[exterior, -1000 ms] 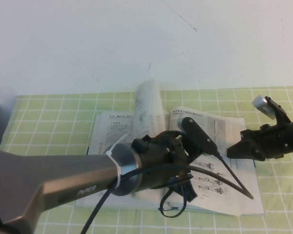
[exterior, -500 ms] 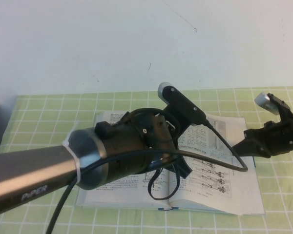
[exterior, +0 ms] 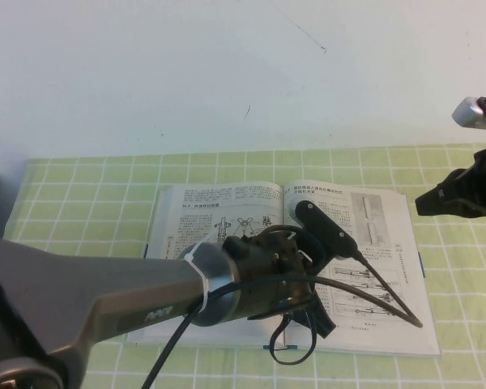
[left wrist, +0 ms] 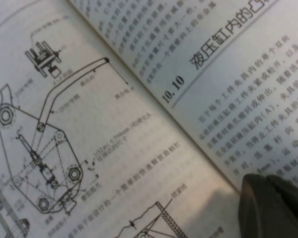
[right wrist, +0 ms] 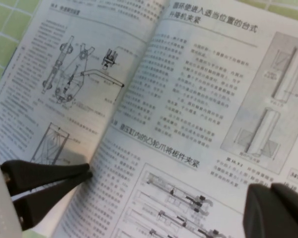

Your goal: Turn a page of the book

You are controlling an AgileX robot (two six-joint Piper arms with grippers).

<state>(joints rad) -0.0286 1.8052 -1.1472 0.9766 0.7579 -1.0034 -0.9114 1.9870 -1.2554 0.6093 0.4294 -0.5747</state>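
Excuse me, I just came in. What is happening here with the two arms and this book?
A large open book with white pages of black technical diagrams and text lies flat on the green checked mat. The left gripper is low over the book near its centre fold, close to the paper. The right gripper hangs above the book's right edge, its fingers shut and holding nothing. No leaf stands up now, so the page appears to lie on the left side.
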